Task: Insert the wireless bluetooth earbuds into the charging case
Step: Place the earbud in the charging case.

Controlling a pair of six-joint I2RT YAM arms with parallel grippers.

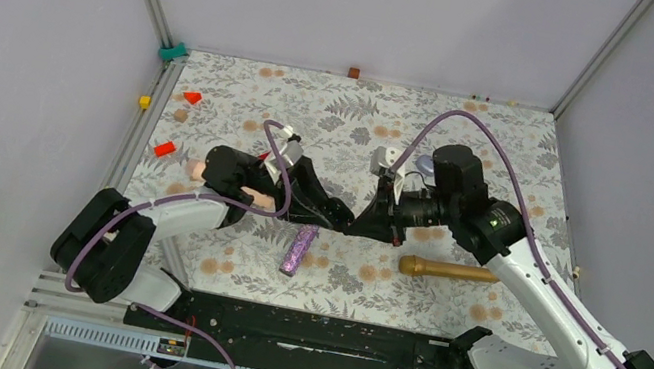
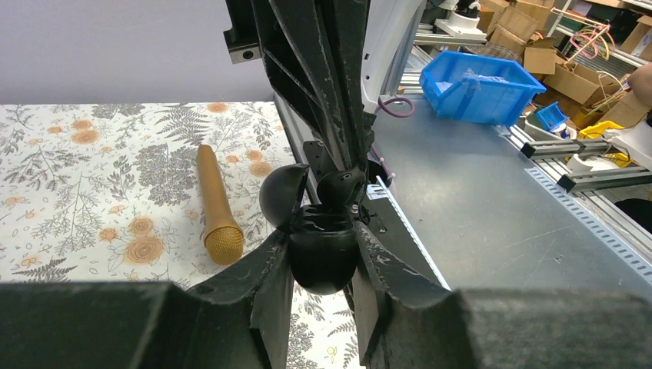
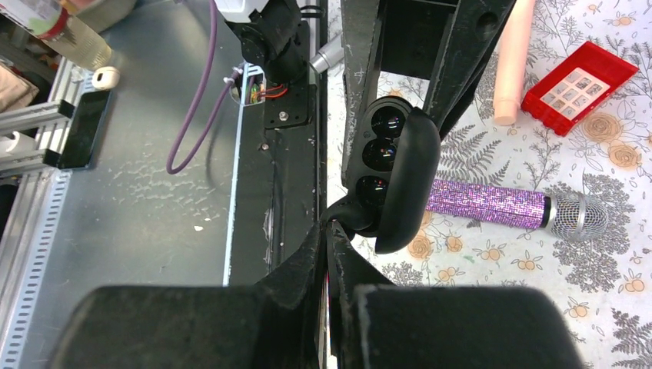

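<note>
The black oval charging case [image 2: 323, 261] stands with its lid [image 2: 281, 196] swung open, and my left gripper [image 2: 321, 234] is shut on its body. In the top view the case [image 1: 349, 221] hangs above the middle of the table, where both grippers meet. My right gripper [image 3: 327, 228] is shut on a tiny black earbud [image 3: 350, 213] at the case's open mouth. The left wrist view shows that earbud [image 2: 342, 184] right above the case's hollows. In the right wrist view the case's inside [image 3: 380, 154] shows glossy round hollows. I cannot tell whether another earbud sits in them.
A gold microphone [image 1: 447, 270] lies right of the grippers and a purple glitter microphone [image 1: 298, 249] just below them. Red blocks [image 1: 165, 149] and a peach cylinder [image 3: 513, 54] lie to the left. The black base rail [image 1: 306, 338] runs along the near edge.
</note>
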